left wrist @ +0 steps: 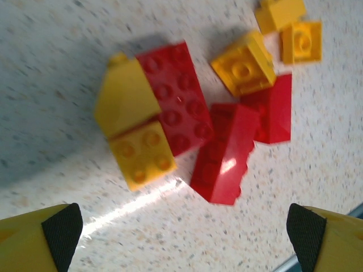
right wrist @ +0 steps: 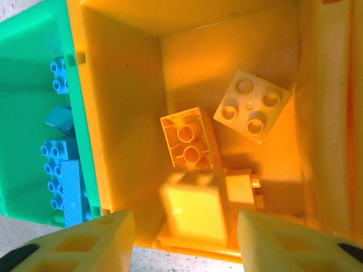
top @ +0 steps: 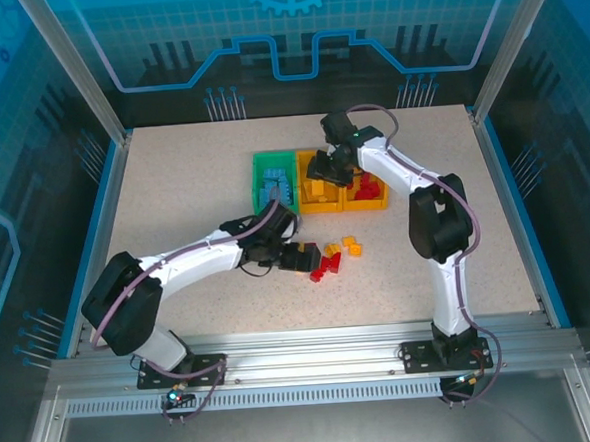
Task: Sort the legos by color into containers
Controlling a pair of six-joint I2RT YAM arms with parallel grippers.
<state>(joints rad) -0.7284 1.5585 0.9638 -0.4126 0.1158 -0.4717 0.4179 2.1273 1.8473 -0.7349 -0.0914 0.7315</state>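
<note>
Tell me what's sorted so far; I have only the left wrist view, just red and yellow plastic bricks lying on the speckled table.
Observer: A green rectangular plastic tray holds blue studded bricks.
Operator: Any yellow ones put away?
Observer: Yes, the middle orange-yellow tray beside it holds yellow bricks.
Operator: Where's the right gripper?
Observer: The right gripper is over that middle tray, fingers parted, with a blurred yellow brick between them.

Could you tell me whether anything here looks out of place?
Nothing looks missorted. A heap of red and yellow legos lies jumbled on the table, and one yellow lego in the middle tray lies upside down.
</note>
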